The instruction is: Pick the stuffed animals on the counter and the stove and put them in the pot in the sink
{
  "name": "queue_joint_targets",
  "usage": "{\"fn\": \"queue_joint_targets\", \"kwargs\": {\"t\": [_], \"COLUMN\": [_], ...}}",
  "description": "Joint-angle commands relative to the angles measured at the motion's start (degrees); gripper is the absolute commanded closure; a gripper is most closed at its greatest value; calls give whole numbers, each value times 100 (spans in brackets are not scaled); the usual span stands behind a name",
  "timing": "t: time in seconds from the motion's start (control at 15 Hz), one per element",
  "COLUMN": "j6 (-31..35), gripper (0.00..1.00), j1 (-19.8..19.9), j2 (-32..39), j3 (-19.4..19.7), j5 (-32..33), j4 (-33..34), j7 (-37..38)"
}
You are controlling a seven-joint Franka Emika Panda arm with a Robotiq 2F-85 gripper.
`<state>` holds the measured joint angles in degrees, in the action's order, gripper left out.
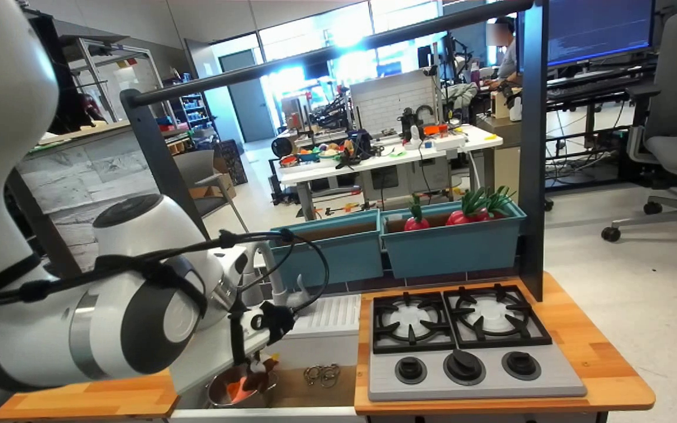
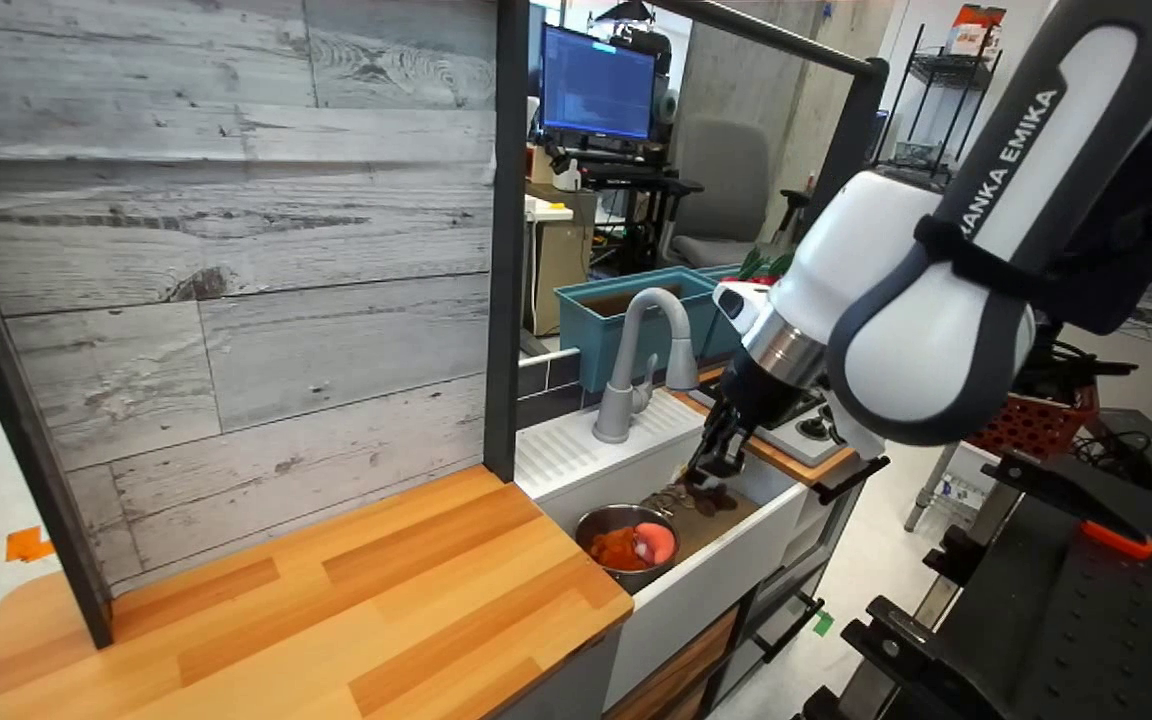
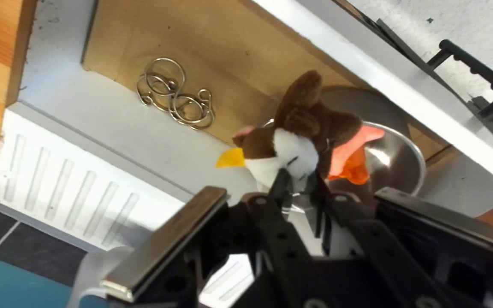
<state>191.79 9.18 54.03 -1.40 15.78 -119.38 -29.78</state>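
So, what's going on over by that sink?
A white-and-black robot arm grips a brown, white and yellow plush toy in its black two-fingered hand. The toy hangs over the white rectangular sink, near a round silver metal pot but not in it yet. Orange and pink plush already lies in the pot.

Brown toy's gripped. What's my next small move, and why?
I'd probably ease the gripper sideways, away from the stove, to centre the brown toy over the pot before opening: both exterior views show the brown toy off-centre, toward the pot's stove side.
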Motion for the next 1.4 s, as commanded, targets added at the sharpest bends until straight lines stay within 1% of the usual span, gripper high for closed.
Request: {"fn": "queue_joint_targets", "kwargs": {"t": [0.0, 0.27, 0.47, 0.67, 1.0, 1.33], "j6": [960, 1562, 1936, 1881, 1606, 1503], "gripper": [97, 97, 97, 97, 97, 97], "j1": [-701, -1235, -1526, -1571, -1468, -1463], "j2": [114, 340, 439, 404, 329, 321], "j3": [556, 879, 1086, 1081, 846, 754], "j5": [228, 82, -13, 65, 160, 196], "j4": [-398, -461, -369, -276, 3, 153], "j7": [287, 359, 396, 407, 509, 589]}}
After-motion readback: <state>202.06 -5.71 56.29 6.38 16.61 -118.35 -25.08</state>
